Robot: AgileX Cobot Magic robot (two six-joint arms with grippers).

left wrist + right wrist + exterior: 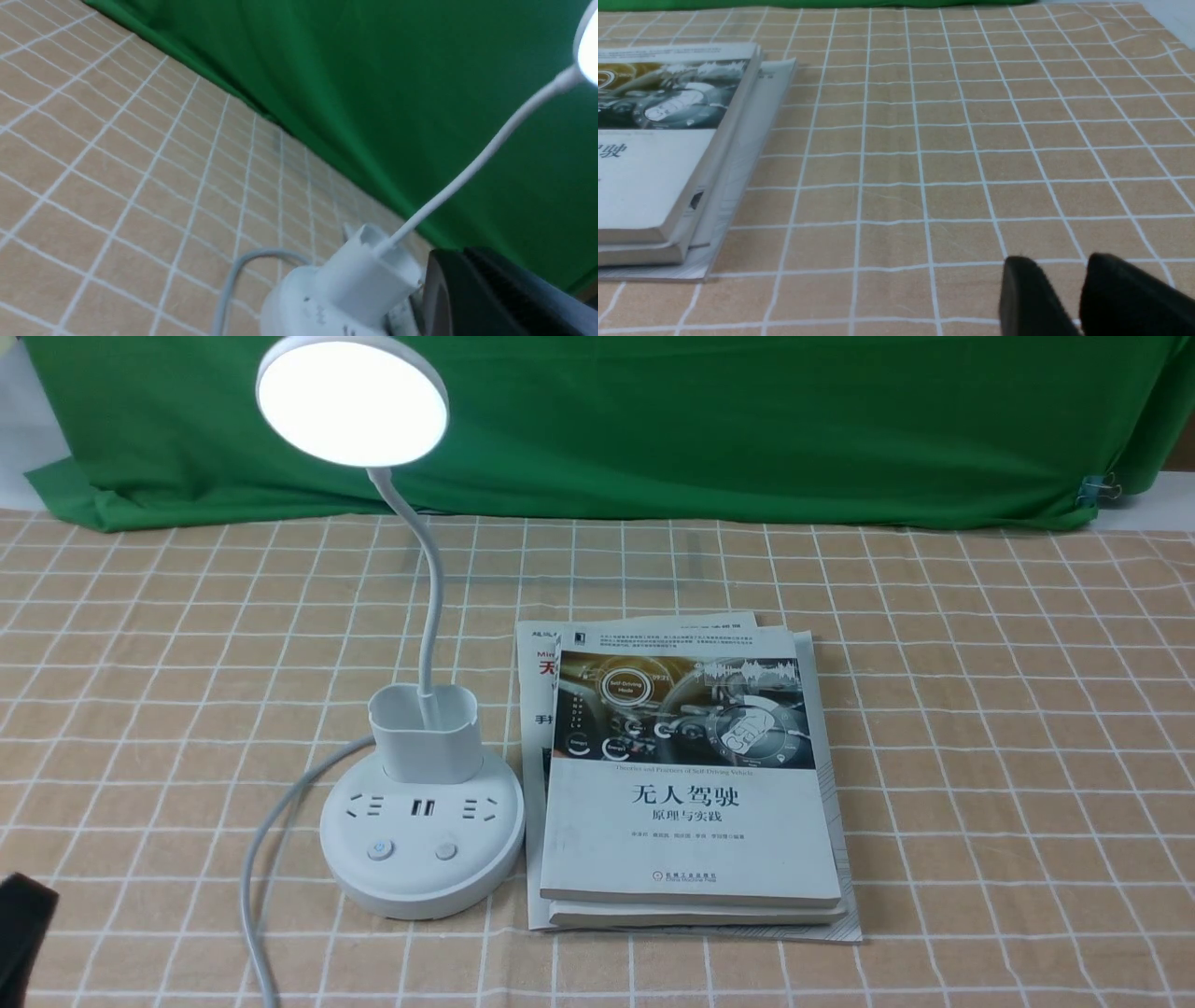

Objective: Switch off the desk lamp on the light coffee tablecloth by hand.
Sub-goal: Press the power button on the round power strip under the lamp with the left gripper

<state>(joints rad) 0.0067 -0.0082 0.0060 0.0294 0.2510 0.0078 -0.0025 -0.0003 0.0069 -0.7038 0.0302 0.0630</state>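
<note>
The desk lamp stands left of centre on the light coffee tablecloth point(934, 709). Its round head point(353, 399) glows white, so it is on. A thin neck point(431, 579) runs down into a small cup point(425, 733) on the round base point(422, 877), which carries two buttons point(380, 848) at the front. My left gripper point(23, 919) shows as a black tip at the lower left, apart from the base. In the left wrist view the left gripper point(451, 254) is shut and empty beside the cup point(369, 275). My right gripper point(1057, 263) hovers partly open over bare cloth.
A stack of books point(691, 784) lies right beside the lamp base. The white cord point(266, 859) curls from the base toward the front edge. A green backdrop cloth point(700, 420) hangs behind the table. In the right wrist view the books point(658, 154) lie off to one side.
</note>
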